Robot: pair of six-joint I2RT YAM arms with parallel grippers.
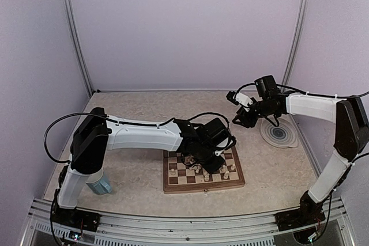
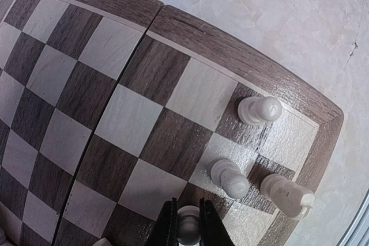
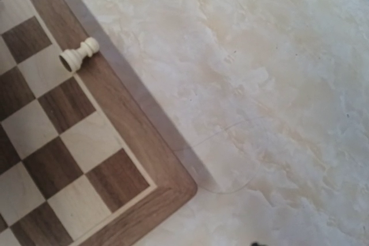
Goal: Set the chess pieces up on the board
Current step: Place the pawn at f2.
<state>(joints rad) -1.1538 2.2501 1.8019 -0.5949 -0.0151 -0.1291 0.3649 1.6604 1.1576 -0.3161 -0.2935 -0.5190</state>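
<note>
pale marbled surface (image 1: 132, 113), board (image 1: 202, 187) near centre; left tool (image 2: 188, 211) clenched on a cream chess piece (image 2: 188, 227) over it; right tool (image 1: 241, 118) far right, part open and empty.

We saw a lab cell: plain lilac walls (image 1: 184, 27), aluminium posts (image 1: 75, 33), a marbled tabletop (image 1: 138, 108), the left arm (image 1: 138, 133) and right arm (image 1: 317, 108) bolted on a rail (image 1: 184, 223).

Your left gripper (image 2: 188, 212) points down, fingers (image 2: 167, 227) pinched on a chess piece (image 2: 188, 227) between them. Your right gripper (image 1: 237, 110) hangs raised, turned inward.
</note>
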